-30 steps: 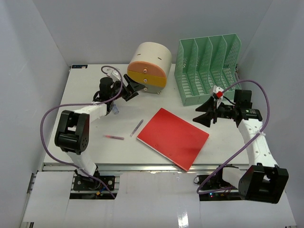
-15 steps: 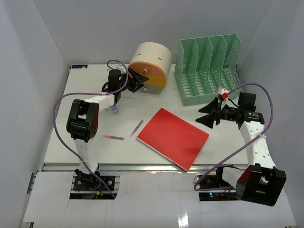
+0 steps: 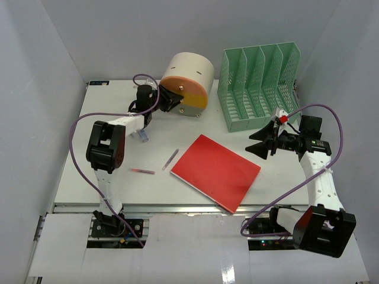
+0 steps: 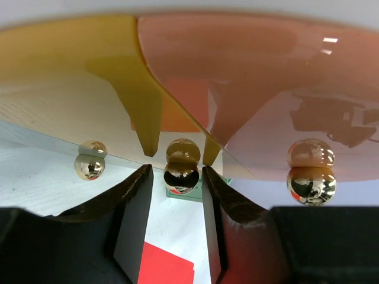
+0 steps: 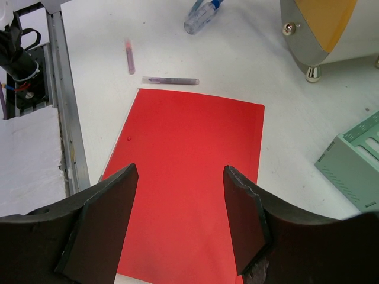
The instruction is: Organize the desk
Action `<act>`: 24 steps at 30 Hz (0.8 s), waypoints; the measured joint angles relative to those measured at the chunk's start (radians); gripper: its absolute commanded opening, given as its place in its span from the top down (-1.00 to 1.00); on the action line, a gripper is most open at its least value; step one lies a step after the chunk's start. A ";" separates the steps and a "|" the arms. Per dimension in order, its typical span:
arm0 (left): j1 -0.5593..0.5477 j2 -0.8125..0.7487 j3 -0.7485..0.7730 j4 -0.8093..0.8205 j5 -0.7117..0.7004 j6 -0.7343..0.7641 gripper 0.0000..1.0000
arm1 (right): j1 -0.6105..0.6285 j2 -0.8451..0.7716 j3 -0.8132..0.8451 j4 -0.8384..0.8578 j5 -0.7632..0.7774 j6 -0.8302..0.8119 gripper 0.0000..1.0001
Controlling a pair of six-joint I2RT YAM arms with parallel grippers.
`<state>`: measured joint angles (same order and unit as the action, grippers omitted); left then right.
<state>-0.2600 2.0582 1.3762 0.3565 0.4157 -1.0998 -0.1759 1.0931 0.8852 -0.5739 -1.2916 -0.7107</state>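
The white desk [image 3: 106,118] carries a round cream drawer box [image 3: 188,77] with yellow and orange fronts at the back. My left gripper [image 3: 167,100] is pressed up to that front. In the left wrist view its jaws [image 4: 176,171] straddle a gold knob [image 4: 180,176], narrowed but with a slim gap on each side. My right gripper [image 3: 260,140] hovers open over the right edge of the red folder [image 3: 216,171], with the folder [image 5: 189,148] showing between its fingers [image 5: 180,168] and nothing held.
A green slotted file rack [image 3: 257,86] stands at the back right. A pink pen [image 3: 142,171], a purple pen [image 3: 170,158] and a clear blue-tipped item [image 3: 144,137] lie left of the folder. The metal rail [image 3: 177,208] runs along the front.
My left gripper moved toward the back, onto the box's front and its jaws narrowed around the gold knob. The right gripper shifted slightly right and back, still equally wide.
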 measured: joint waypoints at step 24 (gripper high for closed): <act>0.002 -0.183 -0.281 0.107 0.059 0.015 0.63 | -0.006 0.023 -0.014 0.002 0.001 0.004 -0.32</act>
<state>-0.2583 1.8754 1.0955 0.4633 0.4745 -1.0851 -0.1818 1.1164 0.8707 -0.5715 -1.2909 -0.7064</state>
